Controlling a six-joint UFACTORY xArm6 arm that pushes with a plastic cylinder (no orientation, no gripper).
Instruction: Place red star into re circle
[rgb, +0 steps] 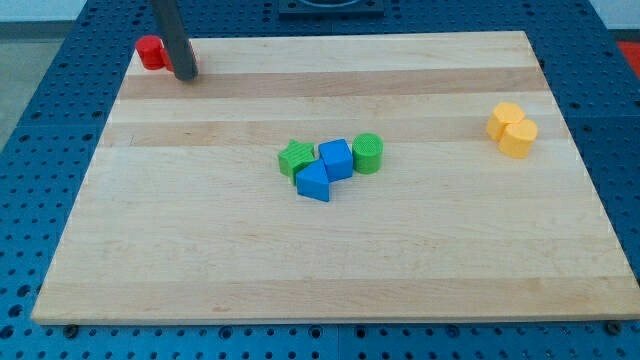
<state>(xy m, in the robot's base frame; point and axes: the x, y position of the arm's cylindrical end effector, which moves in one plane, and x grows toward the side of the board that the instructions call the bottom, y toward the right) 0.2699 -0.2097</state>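
Our tip (186, 75) stands at the board's (320, 270) top left corner, touching the right side of a red block (151, 52), shape unclear. We have no fingers, only a rod. A wrong push could send the red block off the left edge.

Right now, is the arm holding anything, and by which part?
Nothing is held; the arm has no gripper. My tip rests at the right side of a red block in the board's top-left corner.
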